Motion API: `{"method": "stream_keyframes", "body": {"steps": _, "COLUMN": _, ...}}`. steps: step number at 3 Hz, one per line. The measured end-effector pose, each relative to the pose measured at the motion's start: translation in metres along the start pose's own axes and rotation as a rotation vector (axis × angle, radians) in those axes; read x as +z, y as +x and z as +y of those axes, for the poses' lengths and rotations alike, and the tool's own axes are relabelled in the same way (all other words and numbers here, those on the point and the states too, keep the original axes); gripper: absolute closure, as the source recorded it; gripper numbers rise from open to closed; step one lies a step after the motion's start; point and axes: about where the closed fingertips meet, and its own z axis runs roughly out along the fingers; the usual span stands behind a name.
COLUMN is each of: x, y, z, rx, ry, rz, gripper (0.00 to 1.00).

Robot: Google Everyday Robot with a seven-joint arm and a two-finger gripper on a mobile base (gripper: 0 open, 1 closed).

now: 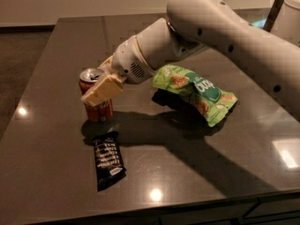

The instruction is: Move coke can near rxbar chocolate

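Note:
The coke can, red with a silver top, stands upright at the left middle of the dark table. My gripper reaches in from the right and is shut on the coke can's upper part; one cream finger crosses its front. The rxbar chocolate, a flat black wrapper with white lettering, lies on the table just in front of the can, a short gap away. I cannot tell whether the can's base touches the table.
A green snack bag lies to the right of the can, under my white arm. The table's front edge runs along the bottom and its left edge is close to the can. A dark object stands at the far right corner.

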Motion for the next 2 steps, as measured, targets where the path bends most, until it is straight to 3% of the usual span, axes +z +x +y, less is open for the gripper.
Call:
{"method": "stream_keyframes", "body": {"steps": 1, "x": 0.0011, "y": 0.0101, "z": 0.0062, "rx": -0.022, "ry": -0.006, "rz": 0.011, "gripper": 0.83}}
{"method": "stream_keyframes", "body": {"steps": 2, "x": 0.0028, "y": 0.0184, "z": 0.0085, "rx": -0.042, "ry": -0.005, "rz": 0.021, "gripper": 0.59}}
